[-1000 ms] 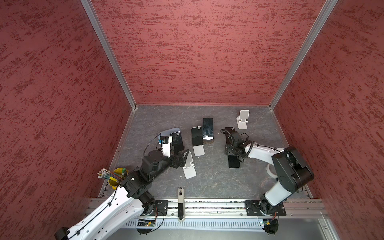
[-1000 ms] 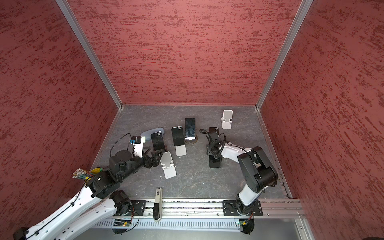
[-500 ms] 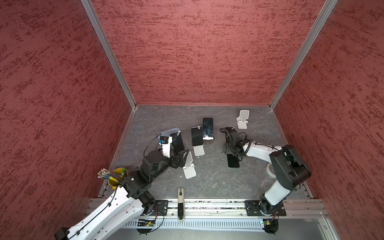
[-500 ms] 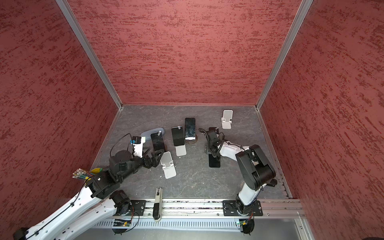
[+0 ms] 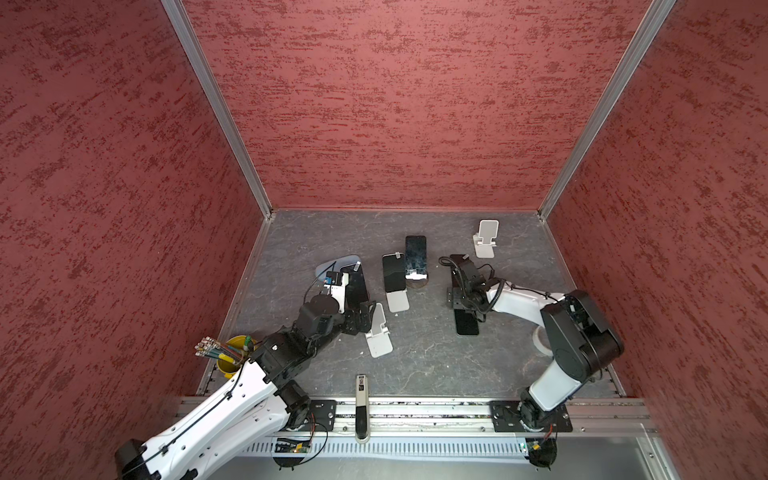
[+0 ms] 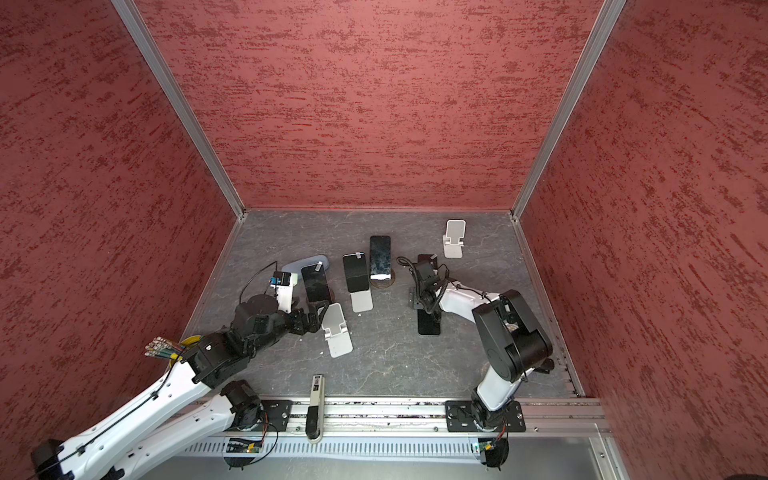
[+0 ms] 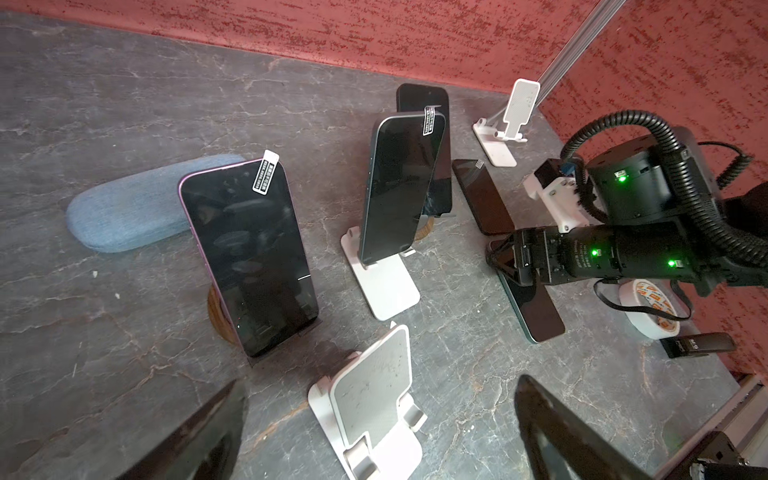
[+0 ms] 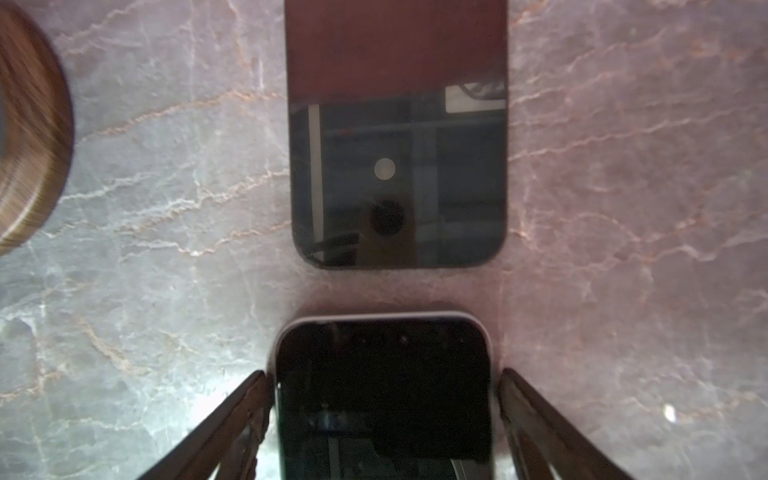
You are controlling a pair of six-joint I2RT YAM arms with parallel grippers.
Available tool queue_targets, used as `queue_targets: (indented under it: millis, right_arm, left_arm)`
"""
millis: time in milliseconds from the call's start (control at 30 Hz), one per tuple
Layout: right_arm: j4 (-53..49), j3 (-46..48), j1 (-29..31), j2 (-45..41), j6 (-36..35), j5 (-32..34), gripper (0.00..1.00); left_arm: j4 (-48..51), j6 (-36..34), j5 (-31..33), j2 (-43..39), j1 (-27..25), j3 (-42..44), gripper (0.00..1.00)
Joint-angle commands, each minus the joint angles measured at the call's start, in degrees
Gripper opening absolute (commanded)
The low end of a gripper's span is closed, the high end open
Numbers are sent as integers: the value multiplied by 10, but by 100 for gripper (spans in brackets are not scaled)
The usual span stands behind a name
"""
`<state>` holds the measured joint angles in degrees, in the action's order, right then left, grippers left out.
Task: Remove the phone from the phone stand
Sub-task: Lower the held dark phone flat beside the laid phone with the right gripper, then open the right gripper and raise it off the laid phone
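Observation:
Three dark phones stand on stands: a purple-edged phone (image 7: 249, 257) on a round wooden stand, a second (image 7: 399, 191) on a white stand (image 7: 386, 286), and a third (image 5: 416, 257) on a wooden base behind it. My left gripper (image 7: 380, 384) is open, with an empty white stand (image 7: 374, 399) just ahead between its fingers. My right gripper (image 8: 383, 374) points down over a phone (image 8: 384, 395) lying flat on the table. Its fingers (image 8: 232, 419) flank the phone's sides and the jaws are open. Another flat phone (image 8: 399, 166) lies just beyond.
A blue-grey case (image 7: 124, 208) lies behind the purple-edged phone. A second empty white stand (image 5: 485, 239) sits at the back right. A tape roll (image 7: 648, 307) and a small black stick (image 7: 698, 345) lie near the right wall. A yellow pen cup (image 5: 230, 357) stands front left.
My right gripper's jaws have widened around the flat phone, which stays lying on the table. The left arm has turned its gripper and lowered it a little.

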<state>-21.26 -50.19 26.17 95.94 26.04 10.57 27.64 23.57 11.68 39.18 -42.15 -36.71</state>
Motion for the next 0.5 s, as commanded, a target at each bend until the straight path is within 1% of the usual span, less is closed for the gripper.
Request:
queue_targets:
  millis: [0,233,467]
  right_arm:
    - [-27,-15,3,-21,-6,-5,89]
    - [2,-4,5,-55,-26,-13,91]
    - [37,11,10,-103,-48,-21,91]
  left_arm:
    - [24,14,21,0,-6,-22,100]
    - [43,34,23,11,-13,-34,99]
    - [68,52,28,45,-20,-54,99]
